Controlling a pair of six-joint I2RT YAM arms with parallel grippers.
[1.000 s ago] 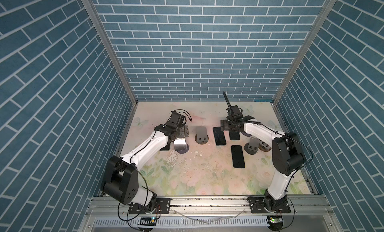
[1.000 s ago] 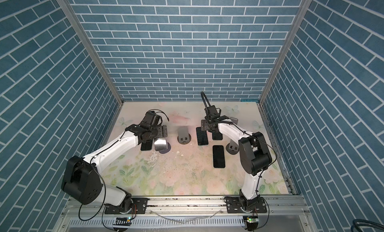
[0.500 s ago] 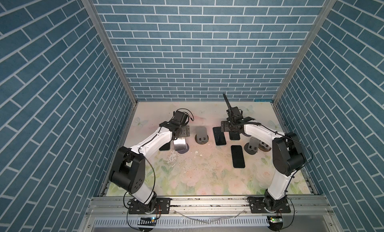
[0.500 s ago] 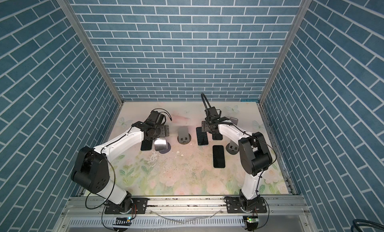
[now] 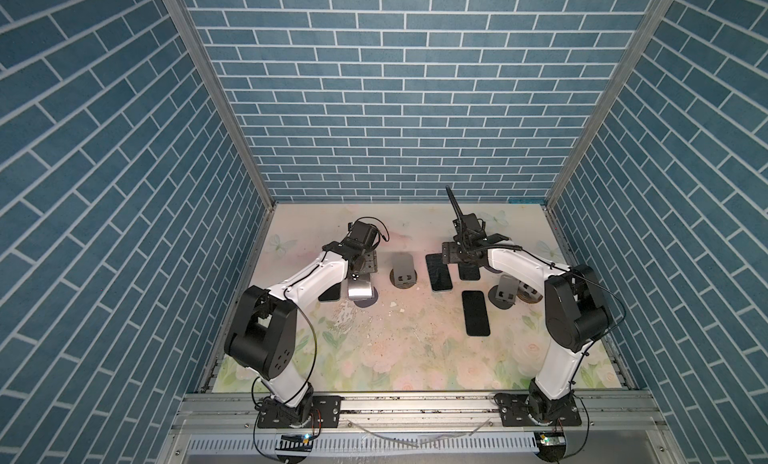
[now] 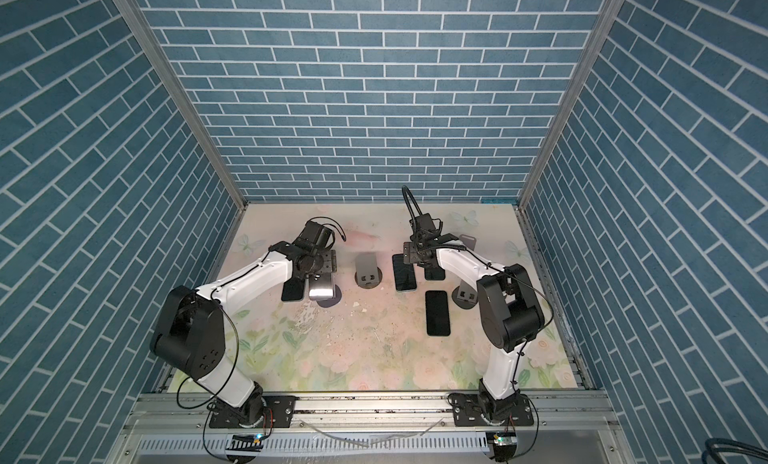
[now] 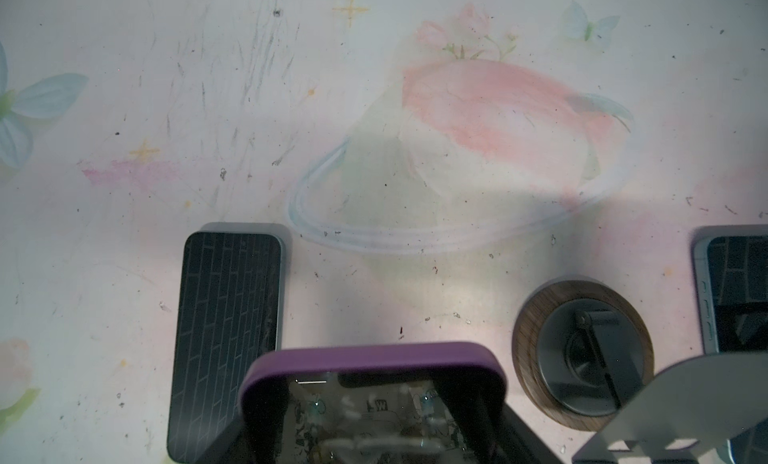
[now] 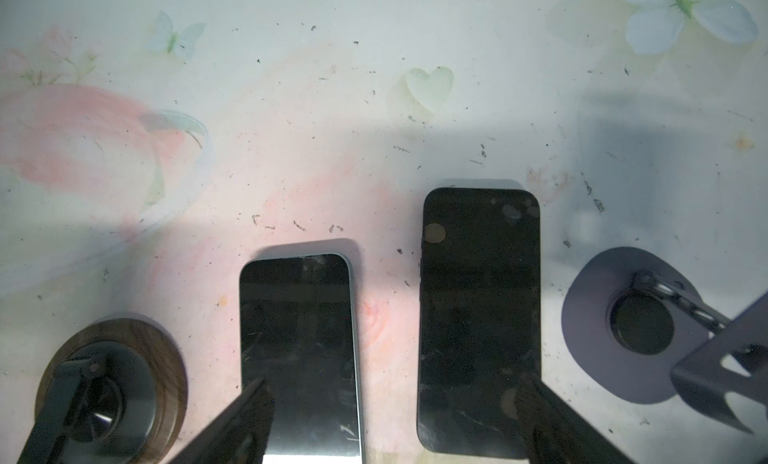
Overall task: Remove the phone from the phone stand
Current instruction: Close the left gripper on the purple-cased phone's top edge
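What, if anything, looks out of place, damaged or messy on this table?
Nothing tipped or broken. The floral mat is worn and dirty: a whitish scraped patch and loose flecks lie near the middle phone stand, and dark scratch marks show in the left wrist view. The left gripper is shut on the purple-cased phone.

Purple-cased phone [image 7: 374,360] partly beyond the left wrist view's edge, its screen blurred

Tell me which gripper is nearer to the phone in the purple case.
Left. The left gripper is shut on the purple-cased phone; the right gripper hangs open over two dark phones lying flat, beyond the wood-based stand.
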